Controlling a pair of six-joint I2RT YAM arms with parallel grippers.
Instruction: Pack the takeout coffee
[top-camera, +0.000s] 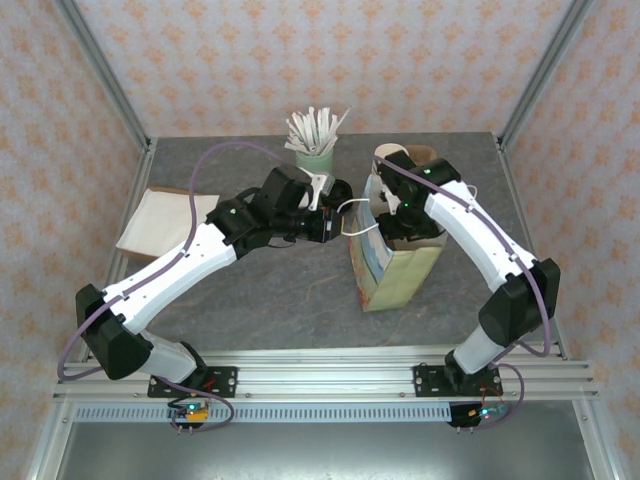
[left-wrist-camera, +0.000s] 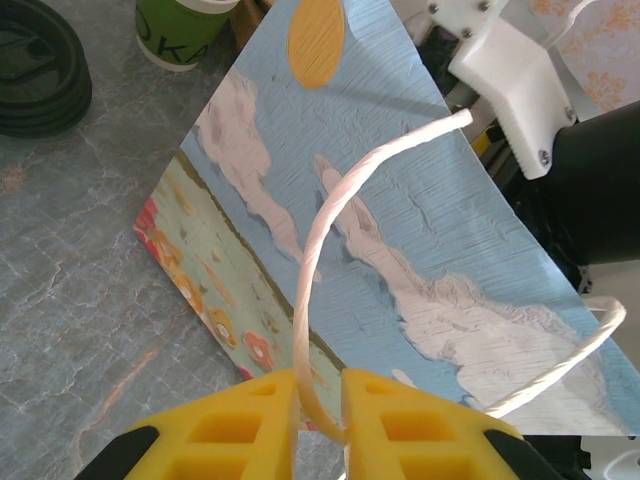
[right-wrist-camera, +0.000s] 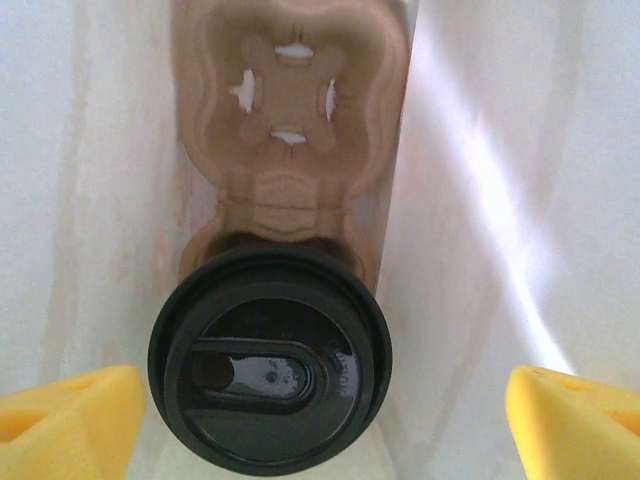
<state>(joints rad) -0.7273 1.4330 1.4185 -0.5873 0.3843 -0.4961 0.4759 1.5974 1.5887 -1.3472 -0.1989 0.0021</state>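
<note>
**Coffee down in bag, right pincer wide**

Takeout coffee (right-wrist-camera: 270, 360) sits in the cardboard carrier (right-wrist-camera: 290, 110) inside the paper bag (top-camera: 400, 275), near the right edge of the counter (top-camera: 270, 300). Right pincer (right-wrist-camera: 322, 425) is wide, fingers either side of the lid and off it, bag walls close. Left pincer (left-wrist-camera: 320, 420) pinches the bag's cord handle (left-wrist-camera: 330, 210). Mug of sticks (top-camera: 315, 150) stands at the far edge, lid stack (left-wrist-camera: 35, 70) near the bag.

One paper bag (top-camera: 400, 275), one takeout coffee (right-wrist-camera: 270, 375), cup carriers (right-wrist-camera: 290, 110), one mug (top-camera: 314, 160).
</note>
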